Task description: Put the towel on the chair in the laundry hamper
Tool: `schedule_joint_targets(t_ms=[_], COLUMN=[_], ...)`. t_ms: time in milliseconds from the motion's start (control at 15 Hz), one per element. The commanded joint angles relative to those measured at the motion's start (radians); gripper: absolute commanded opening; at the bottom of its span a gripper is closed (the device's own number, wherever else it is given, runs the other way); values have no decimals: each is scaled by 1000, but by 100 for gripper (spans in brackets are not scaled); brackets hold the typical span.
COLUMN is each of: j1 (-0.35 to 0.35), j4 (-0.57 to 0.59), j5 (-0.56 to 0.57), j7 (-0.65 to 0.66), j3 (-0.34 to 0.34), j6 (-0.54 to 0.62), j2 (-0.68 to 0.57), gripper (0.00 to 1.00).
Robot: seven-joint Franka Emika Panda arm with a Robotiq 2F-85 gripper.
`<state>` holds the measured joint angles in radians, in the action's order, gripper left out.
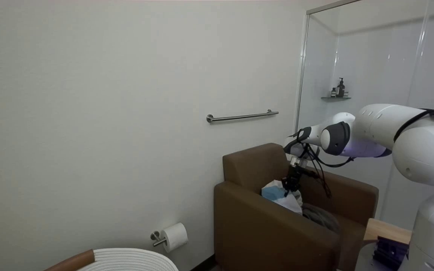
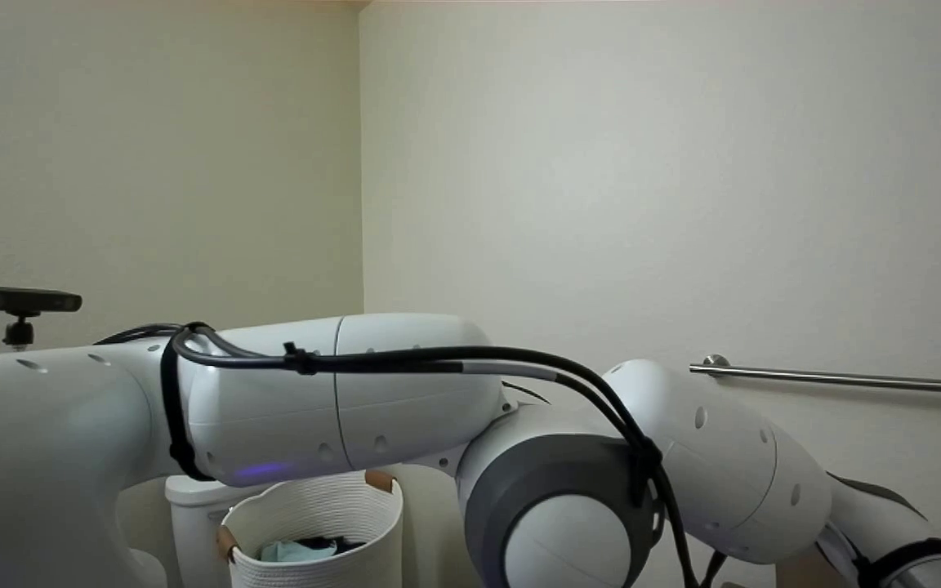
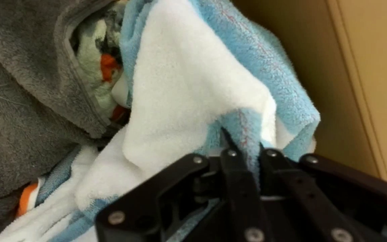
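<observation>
The light-blue and white striped towel (image 1: pixel 273 192) lies bunched on the seat of the brown armchair (image 1: pixel 269 229); the towel (image 3: pixel 180 84) fills the middle of the wrist view. My gripper (image 1: pixel 288 191) points down into the towel inside the chair. In the wrist view the gripper (image 3: pixel 243 137) has its fingers close together with a blue towel fold pinched between them. The chair's brown side (image 3: pixel 378 84) is at the right there. The white laundry hamper (image 2: pixel 323 510) shows behind the arm with pale-blue and dark cloth inside; its rim (image 1: pixel 130 258) also shows in an exterior view.
A grey cloth (image 1: pixel 319 216) lies on the seat beside the towel. A patterned cloth with orange spots (image 3: pixel 108 67) is partly under it. A toilet paper roll (image 1: pixel 174 237) and a metal bar (image 1: pixel 241 117) are on the wall. A wooden surface (image 1: pixel 386 230) is by the robot base.
</observation>
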<state>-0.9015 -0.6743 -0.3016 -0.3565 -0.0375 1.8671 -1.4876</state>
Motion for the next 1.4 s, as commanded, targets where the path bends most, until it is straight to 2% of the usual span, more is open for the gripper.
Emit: schedule_joint_targets(t_ms=[0, 67, 133, 200, 467, 733, 1067, 1333], j1=[8, 80, 92, 130, 261, 391, 576, 711], j4=[53, -20, -14, -18, -31, -46, -97, -166], j5=[0, -4, -1, 20, 16, 49, 203, 290], j7=[8, 53, 66, 111, 263, 438, 682, 772], j3=[-12, -16, -18, 10, 56, 166, 380, 489], j6=[-77, -2, -1, 66, 215, 331, 171, 76], j2=[34, 59, 71, 85, 134, 181, 259, 326], gripper=[10, 10, 10, 10, 10, 9, 8, 8])
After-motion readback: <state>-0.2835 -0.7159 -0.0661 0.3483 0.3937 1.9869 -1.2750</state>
